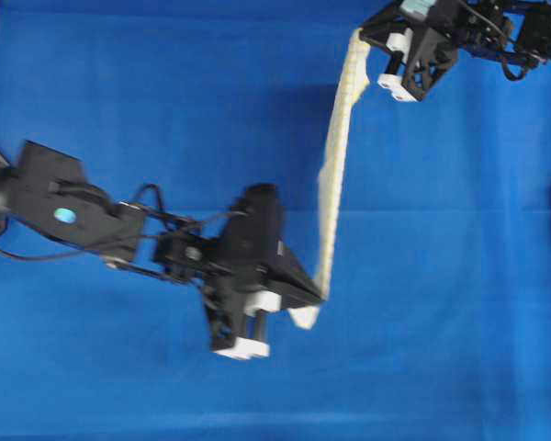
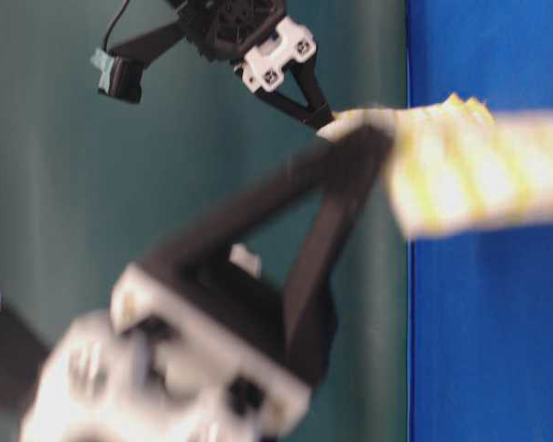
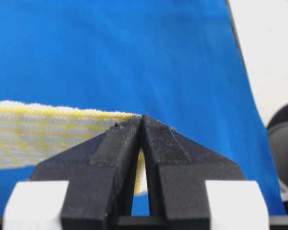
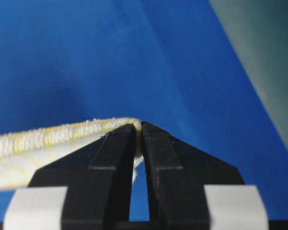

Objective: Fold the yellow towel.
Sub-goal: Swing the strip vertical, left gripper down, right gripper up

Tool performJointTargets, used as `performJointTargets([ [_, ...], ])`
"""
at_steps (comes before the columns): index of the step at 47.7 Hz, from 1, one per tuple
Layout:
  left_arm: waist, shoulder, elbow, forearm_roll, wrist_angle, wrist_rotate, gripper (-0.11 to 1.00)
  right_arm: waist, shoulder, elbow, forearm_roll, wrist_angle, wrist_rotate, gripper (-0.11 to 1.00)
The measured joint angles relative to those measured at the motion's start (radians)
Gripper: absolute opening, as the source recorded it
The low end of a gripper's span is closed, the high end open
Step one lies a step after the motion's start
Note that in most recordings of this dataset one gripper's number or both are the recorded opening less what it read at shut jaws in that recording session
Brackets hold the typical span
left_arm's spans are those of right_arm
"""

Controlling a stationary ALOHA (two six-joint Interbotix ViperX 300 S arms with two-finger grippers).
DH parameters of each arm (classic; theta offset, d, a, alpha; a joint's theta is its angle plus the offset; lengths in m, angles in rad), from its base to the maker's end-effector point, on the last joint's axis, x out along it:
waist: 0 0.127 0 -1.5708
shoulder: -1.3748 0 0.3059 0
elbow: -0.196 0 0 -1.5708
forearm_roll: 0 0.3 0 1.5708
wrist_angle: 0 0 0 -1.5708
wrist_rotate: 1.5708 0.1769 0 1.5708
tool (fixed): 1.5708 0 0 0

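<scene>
from where i sit, i can't read a single word, label, brand, number or sign in any of the four views.

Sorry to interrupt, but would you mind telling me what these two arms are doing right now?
They are folding a yellow towel. The left gripper and the right gripper are each shut on one end of it. The towel hangs stretched between them above the blue sheet, seen edge-on from overhead as a narrow band. No fold has been laid down on the sheet yet.
</scene>
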Motion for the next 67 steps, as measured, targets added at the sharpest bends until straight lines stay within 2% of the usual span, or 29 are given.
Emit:
performJointTargets([
  [10, 0.011, 0.103, -0.129, 0.003, 0.009, 0.002, 0.01, 0.002, 0.012, -0.026, -0.017, 0.0, 0.0, 0.05],
  [22, 0.021, 0.146, -0.184, 0.009, 0.044, 0.003, 0.01, 0.0, 0.012, -0.034, -0.028, 0.0, 0.0, 0.05],
  [46, 0.025, 0.186, -0.179, 0.009, 0.04, 0.006, 0.01, 0.0, 0.018, -0.035, -0.034, 0.0, 0.0, 0.05],
  [55, 0.025, 0.186, -0.141, 0.011, 0.023, 0.008, 0.01, 0.0, 0.06, -0.052, -0.034, -0.009, 0.0, 0.05],
  [67, 0.025, 0.161, -0.052, 0.009, 0.006, 0.006, 0.01, 0.008, 0.15, -0.124, -0.034, -0.012, 0.0, 0.05],
])
